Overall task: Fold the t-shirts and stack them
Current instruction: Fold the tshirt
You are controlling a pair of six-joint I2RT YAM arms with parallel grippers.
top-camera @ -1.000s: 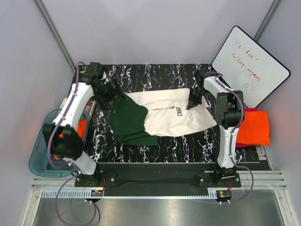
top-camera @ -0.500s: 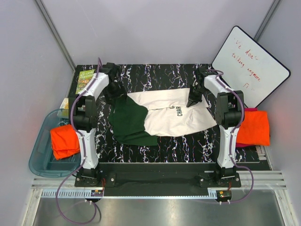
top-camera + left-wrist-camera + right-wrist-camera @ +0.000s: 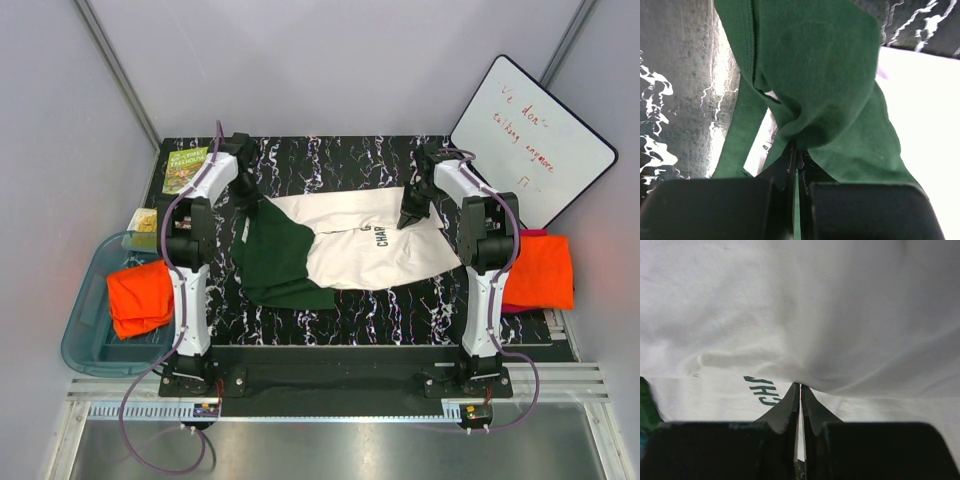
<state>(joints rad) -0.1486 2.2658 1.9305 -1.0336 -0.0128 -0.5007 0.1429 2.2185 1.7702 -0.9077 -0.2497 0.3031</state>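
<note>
A cream t-shirt (image 3: 360, 245) with dark green sleeves (image 3: 278, 255) lies half folded on the black marbled table (image 3: 330, 160). My left gripper (image 3: 250, 198) sits at the shirt's far left corner, shut on a fold of green sleeve cloth (image 3: 825, 90). At the shirt's far right edge my right gripper (image 3: 408, 218) is shut on cream cloth (image 3: 800, 315), with part of the dark print (image 3: 762, 390) showing beneath. An orange t-shirt (image 3: 140, 297) lies in the bin at left. Another orange t-shirt (image 3: 543, 270) rests beside the table at right.
A clear blue bin (image 3: 85, 335) stands left of the table. A green book (image 3: 186, 168) lies at the table's far left corner, a small yellow item (image 3: 146, 220) below it. A whiteboard (image 3: 532, 140) leans at the back right.
My left arm came down at the shirt's far left corner and closed on the green sleeve. The right gripper kept its hold.
</note>
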